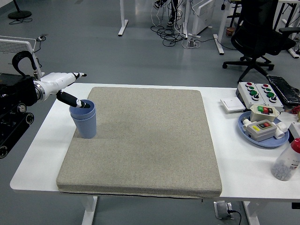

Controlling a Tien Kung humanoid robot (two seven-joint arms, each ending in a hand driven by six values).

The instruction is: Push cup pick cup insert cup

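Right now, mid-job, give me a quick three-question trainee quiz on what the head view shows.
1. True or false: the blue cups are nested, one inside the other, on the grey mat.
2. Which hand is at the cups? A) the left hand B) the right hand C) a person's hand
3. Fill in: the blue tray holding button boxes sits on the table's ____ side in the picture.

Key: 1 true; 2 A, its thumb reaches over the rim while the other fingers point away, so it looks released; 3 right.
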